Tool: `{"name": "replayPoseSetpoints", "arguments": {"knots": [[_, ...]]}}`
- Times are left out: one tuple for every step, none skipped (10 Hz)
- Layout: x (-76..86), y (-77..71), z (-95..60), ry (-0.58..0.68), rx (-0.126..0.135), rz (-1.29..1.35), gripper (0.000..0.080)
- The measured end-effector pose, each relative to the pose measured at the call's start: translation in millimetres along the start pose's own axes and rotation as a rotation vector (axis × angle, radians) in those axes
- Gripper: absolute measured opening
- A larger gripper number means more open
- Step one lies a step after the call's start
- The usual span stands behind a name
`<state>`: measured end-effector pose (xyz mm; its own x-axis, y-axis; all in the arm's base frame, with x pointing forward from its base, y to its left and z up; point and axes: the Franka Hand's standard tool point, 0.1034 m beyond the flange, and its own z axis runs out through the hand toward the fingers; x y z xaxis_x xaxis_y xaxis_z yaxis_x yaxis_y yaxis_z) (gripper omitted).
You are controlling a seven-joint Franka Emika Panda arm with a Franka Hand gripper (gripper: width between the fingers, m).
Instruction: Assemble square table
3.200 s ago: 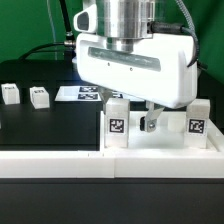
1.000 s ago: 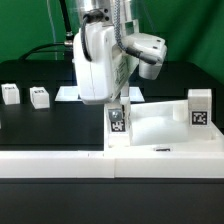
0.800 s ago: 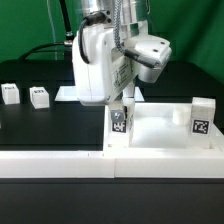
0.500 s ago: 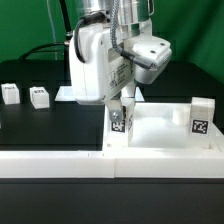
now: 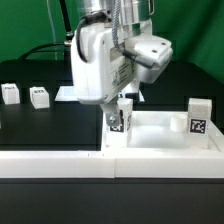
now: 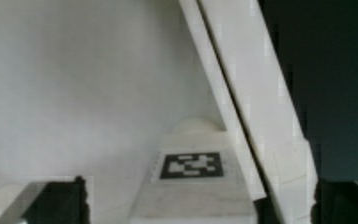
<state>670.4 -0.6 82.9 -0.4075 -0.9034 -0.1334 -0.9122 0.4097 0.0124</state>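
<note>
On the black surface (image 5: 50, 125), toward the exterior view's right: white square table top (image 5: 160, 135) lying flat, a tagged corner block (image 5: 198, 118) upright at its near corner on that side. Over the other near block (image 5: 122, 116), jaws spread wide, straddling block and rim (image 6: 247, 120), clasping nothing. Well apart at the exterior view's left, a small tagged leg (image 5: 10, 93) beside a second leg (image 5: 39, 97).
</note>
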Motion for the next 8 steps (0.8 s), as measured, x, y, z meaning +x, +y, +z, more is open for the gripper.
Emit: {"name": "replayPoseSetpoints", "arguments": {"knots": [[-11.8, 3.7, -10.4, -0.012, 0.004, -0.014, 0.0641], [-22.4, 5.3, -20.3, -0.023, 0.013, -0.025, 0.0648], [-26.7, 6.8, -28.6, -0.037, 0.000, -0.025, 0.0648], [-25.0, 5.7, -28.3, -0.036, 0.005, -0.022, 0.0649], [-24.9, 6.5, -26.1, -0.034, 0.002, -0.023, 0.0649], [-25.1, 6.4, -26.3, -0.034, 0.003, -0.023, 0.0649], [-25.0, 6.5, -26.0, -0.034, 0.002, -0.023, 0.0649], [-24.9, 6.5, -25.8, -0.033, 0.002, -0.023, 0.0649]]}}
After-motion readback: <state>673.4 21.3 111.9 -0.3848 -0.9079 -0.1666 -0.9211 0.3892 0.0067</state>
